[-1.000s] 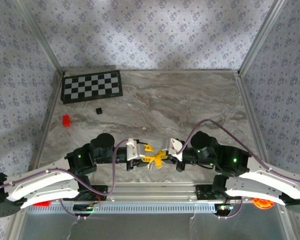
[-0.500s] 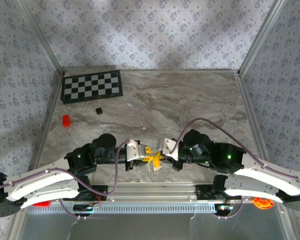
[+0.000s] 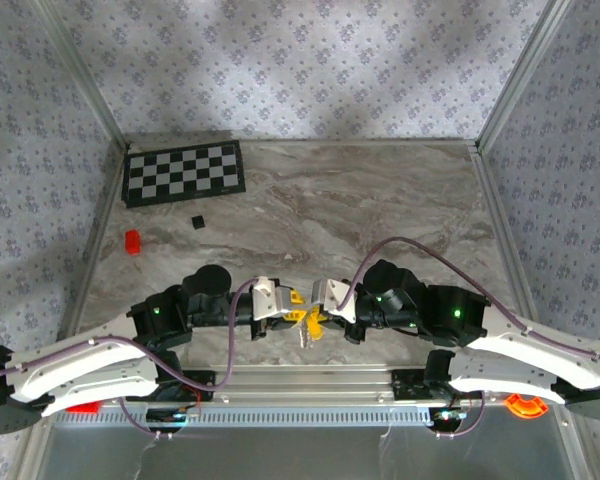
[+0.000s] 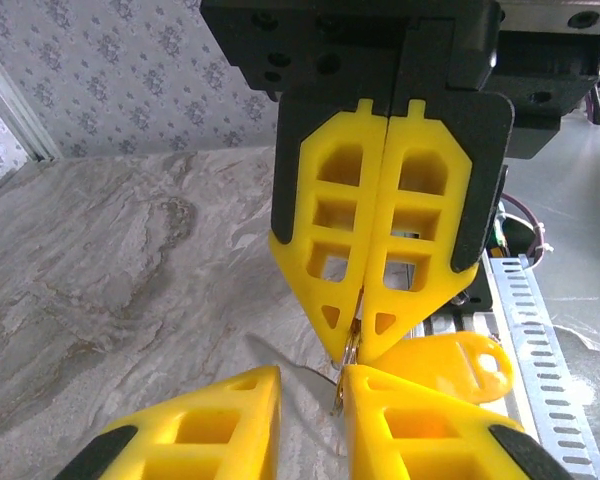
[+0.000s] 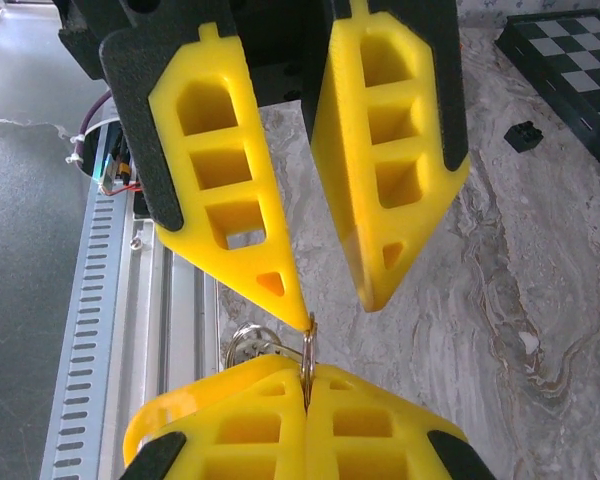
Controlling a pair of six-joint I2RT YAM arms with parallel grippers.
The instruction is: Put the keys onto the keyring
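We are seeing the left arm lying low along the near edge, coming in from 8 o'clock and pointing toward 3 o'clock. The right arm is mirroring it from 4 o'clock and pointing toward 9 o'clock. The two are meeting tip to tip at about 6 o'clock on the tabletop. The right gripper is pressing its yellow fingers flat together and pinching the thin silver keyring edge-on at their very tips. The left gripper is keeping its fingers a narrow way apart and clamping nothing, with one fingertip touching the ring's edge from 12 o'clock in the right wrist view. Counting, we are finding two arms, two grippers and one keyring. There is one yellow-headed key, hanging just beside the pinch at 4 o'clock in the left wrist view. We cannot tell whether it is sitting on the ring. A pale sliver at 8 o'clock of the pinch is too faint for us to call a second key. Farther off, one checkerboard is lying at 10 o'clock. One red block is sitting at 9 o'clock, with one black cube near it. One orange piece is showing at 5 o'clock, off the marble.
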